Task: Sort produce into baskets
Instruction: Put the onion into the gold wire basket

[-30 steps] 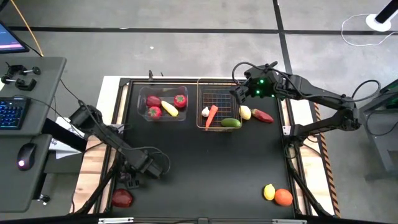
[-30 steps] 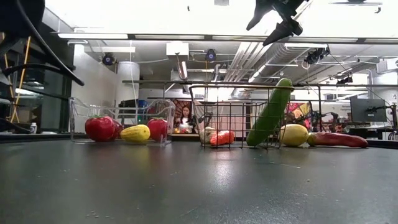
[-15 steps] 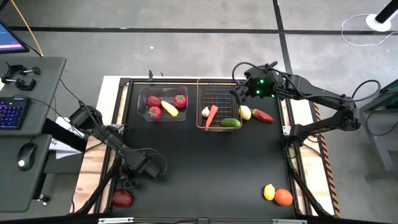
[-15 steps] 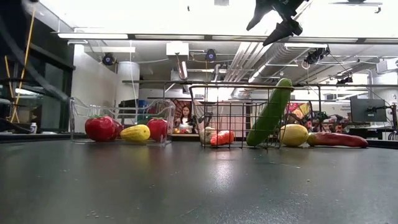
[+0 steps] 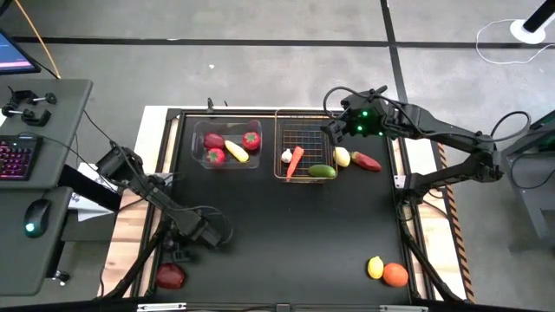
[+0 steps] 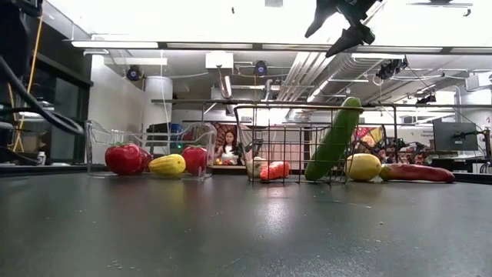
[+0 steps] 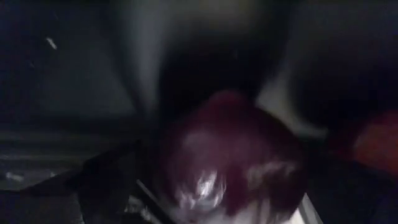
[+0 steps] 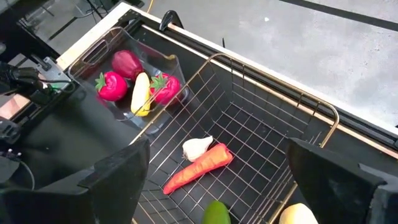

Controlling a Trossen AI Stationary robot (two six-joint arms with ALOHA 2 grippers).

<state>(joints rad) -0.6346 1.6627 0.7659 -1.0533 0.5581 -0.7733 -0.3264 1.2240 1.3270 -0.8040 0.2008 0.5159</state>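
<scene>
The left gripper point(image 5: 184, 246), its jaws wide open, hung just beside the near-left red apple point(image 5: 170, 276), while the wide-open right gripper point(image 5: 332, 132) waited above the wire-mesh basket point(image 5: 307, 118).

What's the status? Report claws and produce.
Right claw open, above wire basket. Left claw front left, near dark apple. Lemon, orange unsorted, front right.

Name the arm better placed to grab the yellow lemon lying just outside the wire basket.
Right. Its end effector hovers open by the wire basket, near the lemon; the left end effector is at the front-left corner.
</scene>
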